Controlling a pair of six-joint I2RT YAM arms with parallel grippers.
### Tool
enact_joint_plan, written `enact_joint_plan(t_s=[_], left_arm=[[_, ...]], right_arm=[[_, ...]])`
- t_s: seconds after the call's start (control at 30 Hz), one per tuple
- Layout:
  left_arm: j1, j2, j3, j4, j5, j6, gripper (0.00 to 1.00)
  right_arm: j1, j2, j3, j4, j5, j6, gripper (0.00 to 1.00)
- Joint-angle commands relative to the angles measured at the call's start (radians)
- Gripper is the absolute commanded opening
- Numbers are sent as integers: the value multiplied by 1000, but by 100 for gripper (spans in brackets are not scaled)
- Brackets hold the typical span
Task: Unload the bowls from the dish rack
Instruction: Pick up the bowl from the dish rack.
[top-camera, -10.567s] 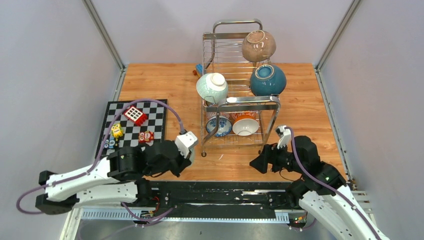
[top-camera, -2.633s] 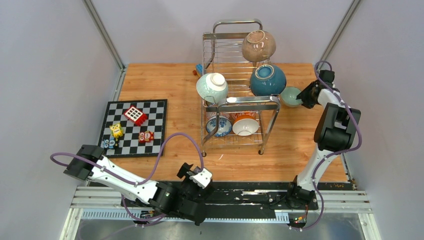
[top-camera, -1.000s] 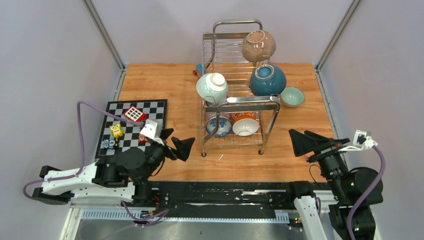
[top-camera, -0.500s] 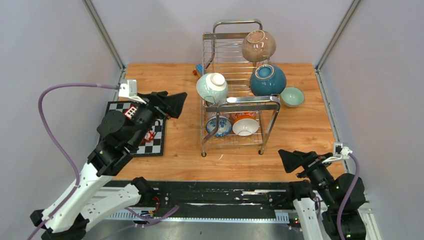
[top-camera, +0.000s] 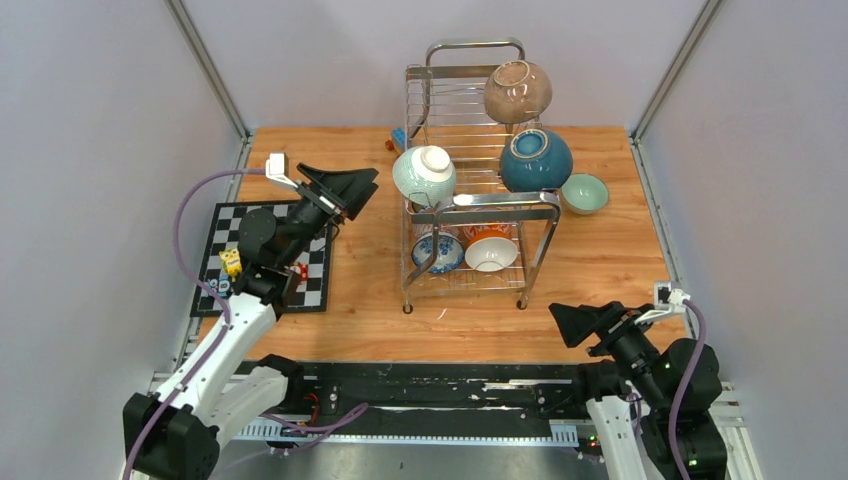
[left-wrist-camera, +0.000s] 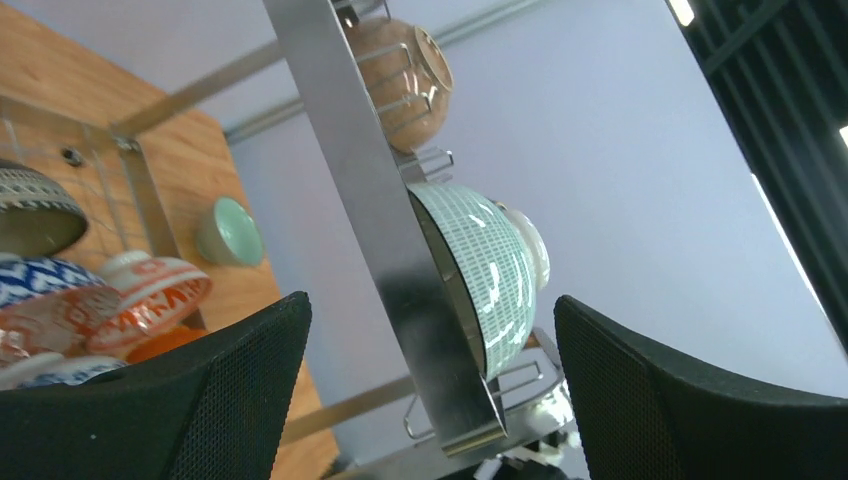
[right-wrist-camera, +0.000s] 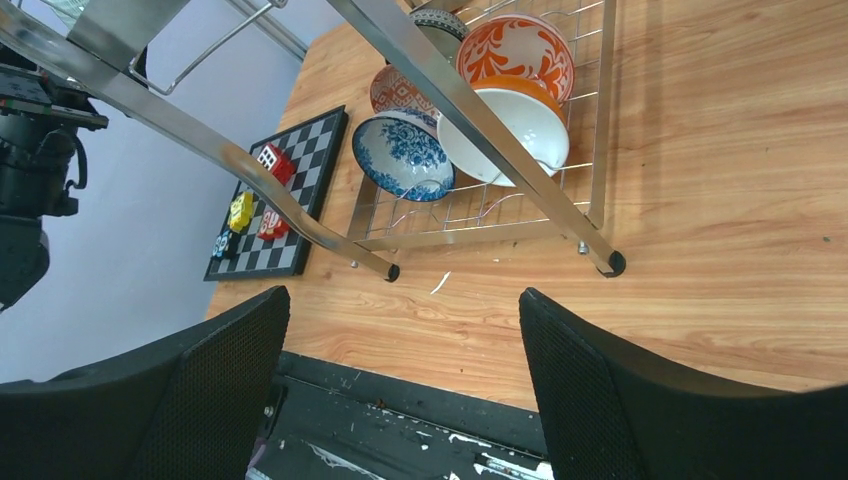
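Note:
The chrome dish rack (top-camera: 500, 203) stands mid-table. On its upper tier sit a mint checked bowl (top-camera: 424, 176), a dark teal bowl (top-camera: 536, 160) and a speckled brown bowl (top-camera: 517, 91). Below lie a blue-white bowl (right-wrist-camera: 405, 155), an orange-white bowl (right-wrist-camera: 510, 75), a red patterned one (right-wrist-camera: 400, 92) and a dark striped one (right-wrist-camera: 440, 18). A plain mint bowl (top-camera: 584, 193) rests on the table right of the rack. My left gripper (top-camera: 362, 192) is open just left of the mint checked bowl (left-wrist-camera: 495, 270), framing it and a rack bar (left-wrist-camera: 370, 200). My right gripper (top-camera: 560, 322) hangs open and empty at the near right.
A black-and-white chequered board (top-camera: 315, 262) with small toy blocks (right-wrist-camera: 240, 212) lies left of the rack, under my left arm. Grey walls and metal posts bound the table. The black base rail (right-wrist-camera: 420, 420) runs along the near edge below my right gripper.
My left arm has swung up from the near edge over the chequered board to the rack's mint checked bowl. My right arm has risen and shifted slightly right, jaws staying open.

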Motion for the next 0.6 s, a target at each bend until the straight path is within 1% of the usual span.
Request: enact_joint_plan(t_s=[0.0, 0.23, 0.33, 0.47, 0.57], left_arm=[[10, 21, -22, 284, 138, -196, 92], [10, 100, 9, 410, 218, -224, 93], [10, 126, 17, 426, 242, -225, 93], [10, 143, 10, 405, 246, -203, 93], [10, 166, 1, 451, 247, -223, 91]], right_arm=[[22, -10, -27, 14, -22, 8, 88], [22, -11, -54, 40, -25, 16, 88], [21, -11, -53, 44, -18, 18, 88], [21, -10, -44, 44, -2, 8, 87], [21, -11, -40, 44, 2, 5, 88]])
